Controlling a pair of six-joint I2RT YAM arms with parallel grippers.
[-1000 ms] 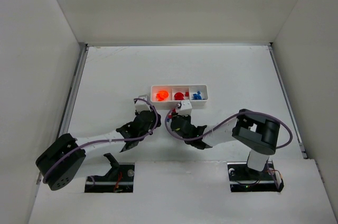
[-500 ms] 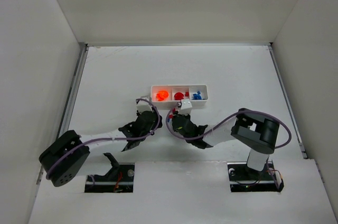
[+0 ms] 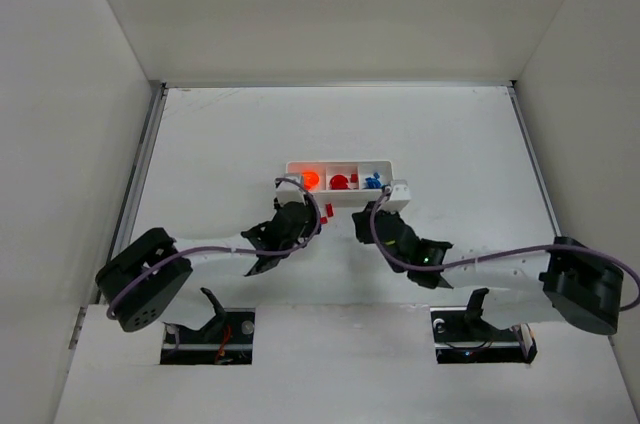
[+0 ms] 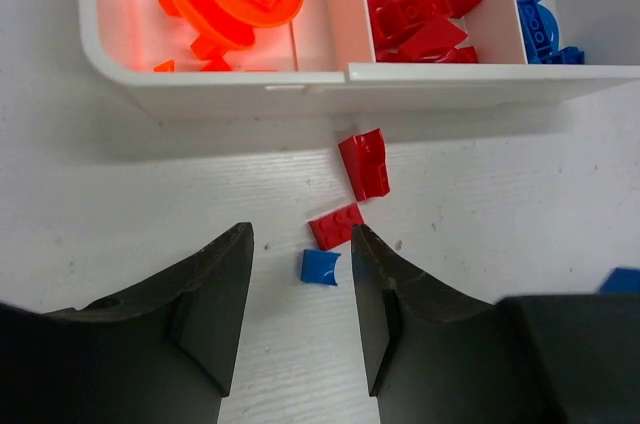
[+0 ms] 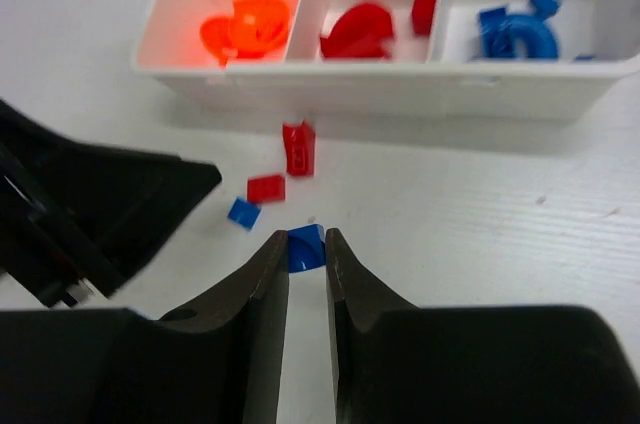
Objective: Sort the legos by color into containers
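The white three-compartment tray (image 3: pixel 340 168) holds orange, red and blue legos, left to right. Just in front of it lie a red brick (image 4: pixel 365 164), a flat red brick (image 4: pixel 336 226) and a small blue piece (image 4: pixel 320 267). My left gripper (image 4: pixel 300 241) is open and empty, its jaws either side of the blue piece and a little short of it. My right gripper (image 5: pixel 306 244) is shut on a second small blue piece (image 5: pixel 305 249), held well above the table to the right of the loose pieces. In the top view the left gripper (image 3: pixel 310 216) and the right gripper (image 3: pixel 362 221) are close together.
The tray's front wall (image 5: pixel 400 84) stands just beyond both grippers. The left gripper's dark finger (image 5: pixel 110 209) fills the left of the right wrist view. White walls enclose the table on three sides.
The right arm has swung right and its gripper has shifted right along the tray front. The left gripper has moved right and toward the tray, over the loose pieces.
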